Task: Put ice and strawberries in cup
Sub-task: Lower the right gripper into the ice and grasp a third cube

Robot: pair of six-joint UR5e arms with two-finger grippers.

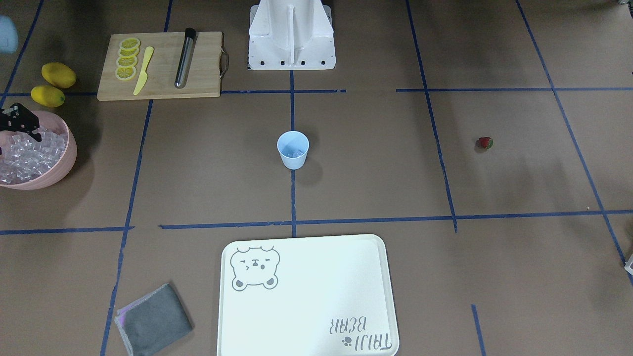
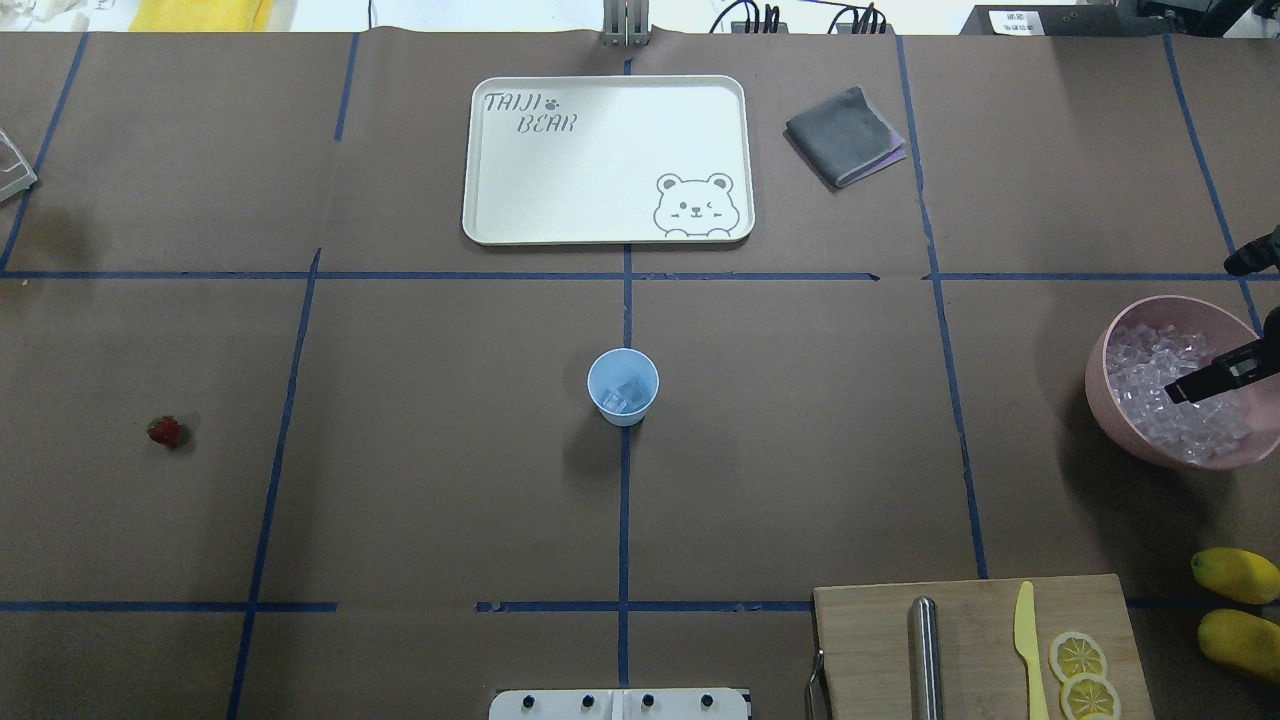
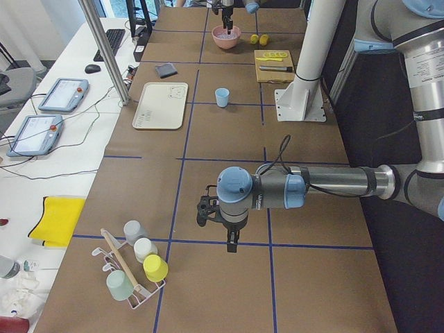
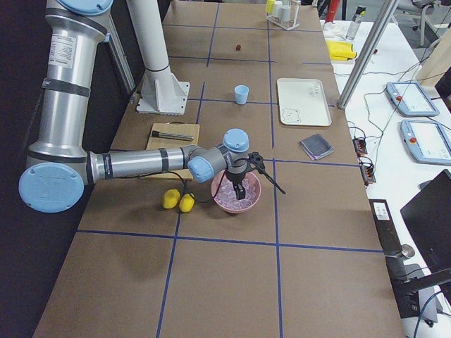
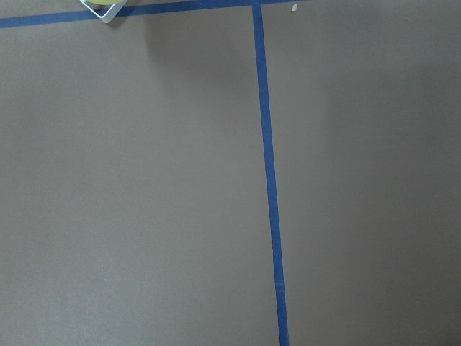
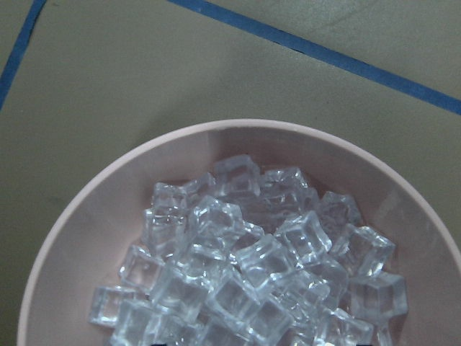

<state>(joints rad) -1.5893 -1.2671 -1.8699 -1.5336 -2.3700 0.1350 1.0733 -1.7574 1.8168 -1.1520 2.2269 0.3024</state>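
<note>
The pale-blue cup (image 2: 622, 385) stands upright at the table's centre with a few clear ice cubes in it; it also shows in the front view (image 1: 293, 148). The strawberry (image 2: 165, 432) lies alone on the table, far on my left side. More ice (image 6: 252, 267) fills the pink bowl (image 2: 1100, 390) at the right edge. My right gripper (image 2: 1215, 378) hangs just over that ice; I cannot tell whether it is open or shut. My left gripper (image 3: 229, 239) shows only in the exterior left view, well above bare table, far from the strawberry; its state cannot be told.
A wooden board (image 2: 960, 640) with lemon slices, a yellow knife (image 2: 1028, 650) and a metal rod (image 2: 925, 655) lies near the robot on the right. Two lemons (image 2: 1235, 600) lie beside it. A white tray (image 2: 608, 160) and a grey cloth (image 2: 843, 135) lie at the far side. A cup rack (image 3: 132, 267) stands at the left end.
</note>
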